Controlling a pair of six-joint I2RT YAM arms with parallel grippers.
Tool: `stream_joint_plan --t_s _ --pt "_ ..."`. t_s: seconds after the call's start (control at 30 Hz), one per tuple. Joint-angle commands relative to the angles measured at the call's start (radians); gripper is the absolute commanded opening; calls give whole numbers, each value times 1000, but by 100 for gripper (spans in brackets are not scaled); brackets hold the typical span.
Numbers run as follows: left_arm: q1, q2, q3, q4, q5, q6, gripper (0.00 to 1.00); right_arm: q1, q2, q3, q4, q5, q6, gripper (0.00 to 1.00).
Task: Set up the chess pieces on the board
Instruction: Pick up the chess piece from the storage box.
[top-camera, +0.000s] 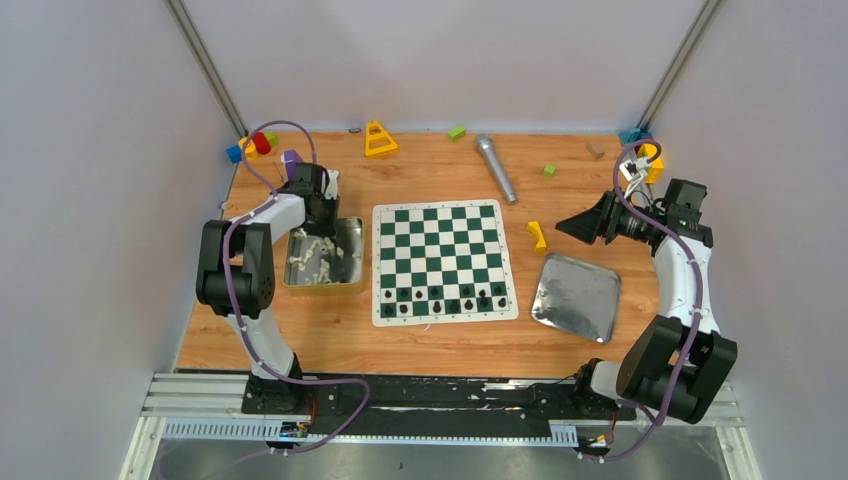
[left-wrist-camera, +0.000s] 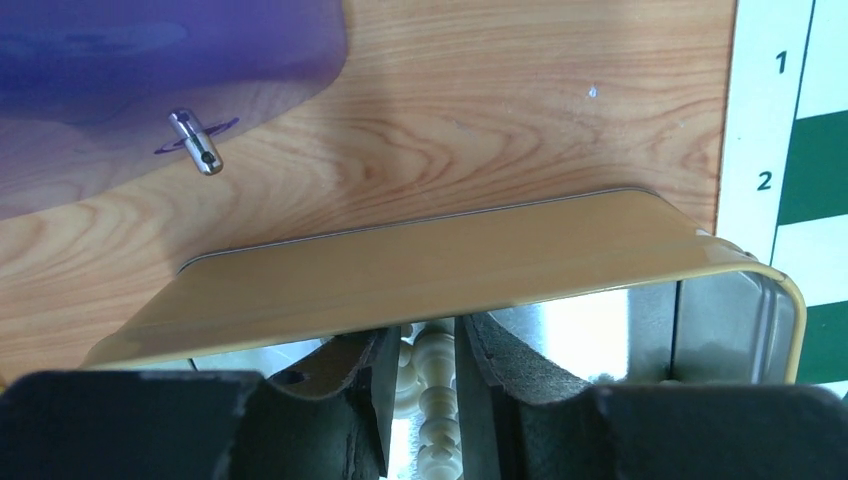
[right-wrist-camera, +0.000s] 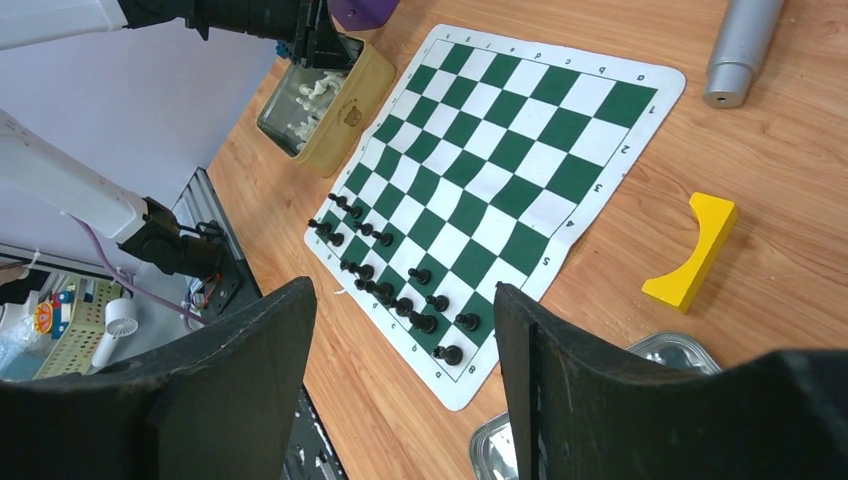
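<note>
Wooden tabletop (top-camera: 440, 350), left edge: left end effector (left-wrist-camera: 428, 345), narrow around jumbled cream plastic chess pieces (top-camera: 312, 262) in a tan metal tray (left-wrist-camera: 450, 270), might pinch two or slip; right end effector (right-wrist-camera: 402, 300) wide, empty.

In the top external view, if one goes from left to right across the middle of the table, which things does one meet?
The left tray, holding cream chess pieces → the board → the empty metal tray.

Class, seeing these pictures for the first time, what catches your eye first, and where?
The green-and-white board lies mid-table, black chess pieces lined along its near edge. Left of it, the left claw dips into a tin of cream pieces; the right claw hangs open on the right.
</note>
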Motion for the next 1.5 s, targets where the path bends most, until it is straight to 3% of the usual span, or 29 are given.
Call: stream_joint_plan --t_s 0.0,0.47,0.77,1.17,1.47 --pt "8 9 -6 67 23 -20 32 -6 7 -2 2 -46 -35 67" --pt "13 45 58 56 47 -90 36 -7 16 -1 -9 -64 -43 67" --pt "14 57 69 68 50 -120 30 -7 21 -1 -13 -72 -46 67" --pt "14 65 72 73 70 -121 12 -7 21 -1 -16 -83 -47 67" --pt "12 -69 21 50 128 -13 7 6 16 10 -15 -70 -47 67"
